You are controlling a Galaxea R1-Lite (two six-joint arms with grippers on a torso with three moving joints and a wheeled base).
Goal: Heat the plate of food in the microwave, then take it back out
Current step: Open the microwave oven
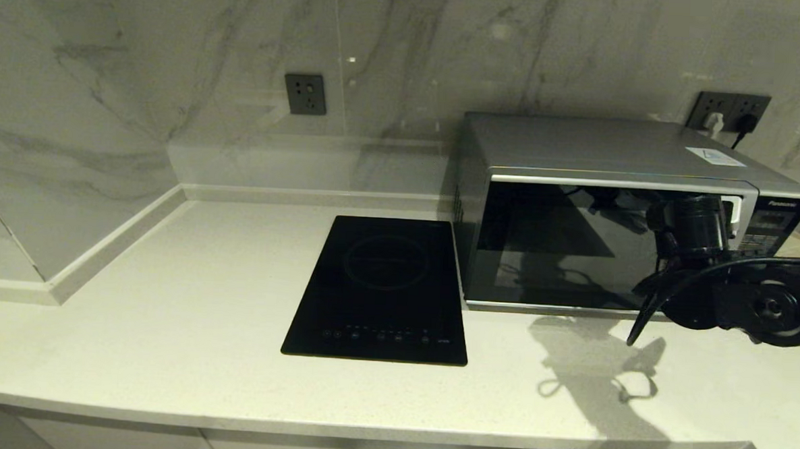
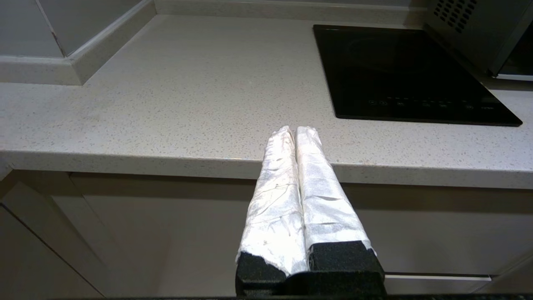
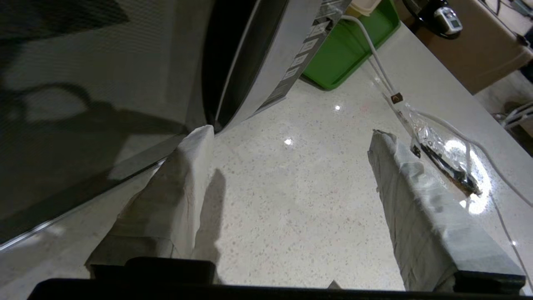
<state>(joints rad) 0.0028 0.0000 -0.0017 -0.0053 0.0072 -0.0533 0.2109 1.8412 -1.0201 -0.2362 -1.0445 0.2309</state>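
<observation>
The silver microwave (image 1: 574, 245) stands at the back right of the counter with its dark glass door shut. In the right wrist view its door (image 3: 83, 104) and curved silver handle strip (image 3: 266, 62) fill one side. My right arm (image 1: 700, 227) reaches across the microwave's front right part. My right gripper (image 3: 291, 131) is open and empty above the counter, one wrapped fingertip (image 3: 200, 137) close to the door's lower edge by the handle. The plate of food is not in view. My left gripper (image 2: 295, 129) is shut and empty, parked at the counter's front edge.
A flat black induction cooktop (image 1: 380, 288) lies left of the microwave. A green tray (image 3: 345, 50) sits beyond the microwave's button panel, and a white cable (image 3: 383, 71) runs across the counter to a shiny strip (image 3: 441, 154). Marble walls close the back and left.
</observation>
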